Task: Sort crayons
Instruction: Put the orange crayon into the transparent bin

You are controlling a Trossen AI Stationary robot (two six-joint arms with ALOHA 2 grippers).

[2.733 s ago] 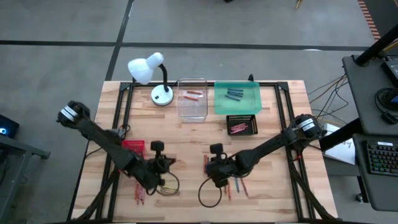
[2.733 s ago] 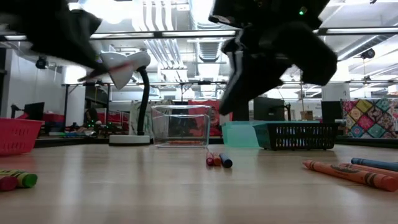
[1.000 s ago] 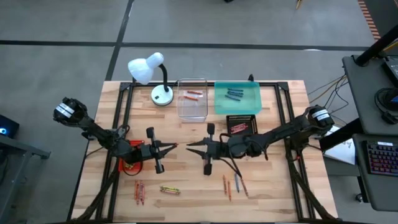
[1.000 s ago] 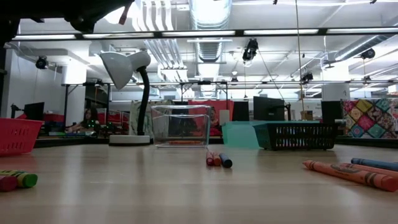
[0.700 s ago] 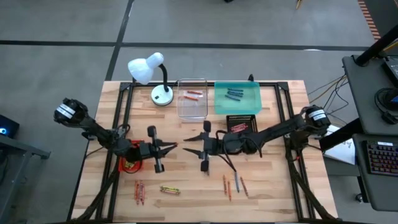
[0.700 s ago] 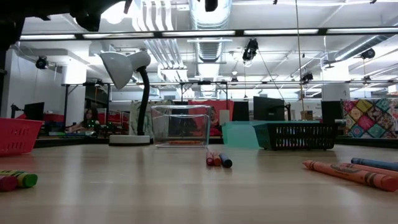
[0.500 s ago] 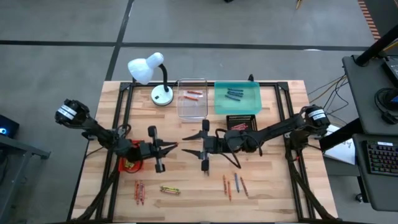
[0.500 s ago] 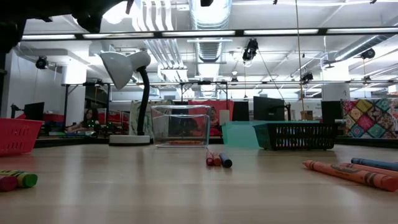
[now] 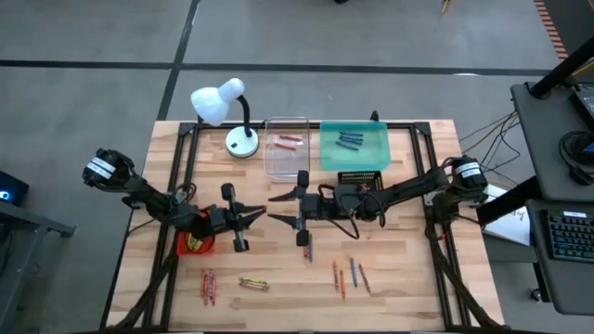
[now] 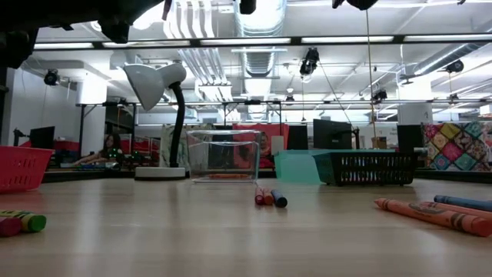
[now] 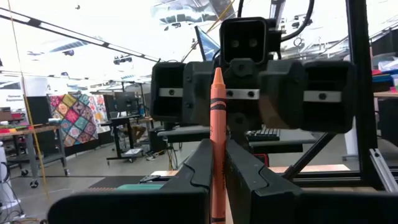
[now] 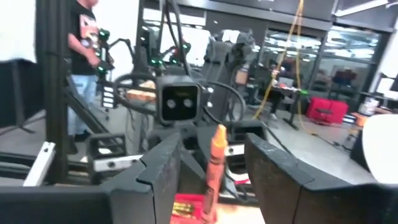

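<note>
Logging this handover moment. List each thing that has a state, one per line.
left gripper: shut on the orange crayon, held upright above the table.
right gripper: jaws open, either side of that crayon, facing the left gripper.
clear tray: holds orange crayons.
teal tray: holds blue crayons.
lamp: upright.

Between the right gripper (image 12: 214,171)'s two spread dark fingers (image 12: 163,171) an orange crayon (image 12: 214,165) stands upright, apparently touching neither. Facing it is the left gripper (image 12: 191,168) (its camera housing (image 12: 180,102) stares straight back). A person (image 12: 86,59) stands behind.
</note>
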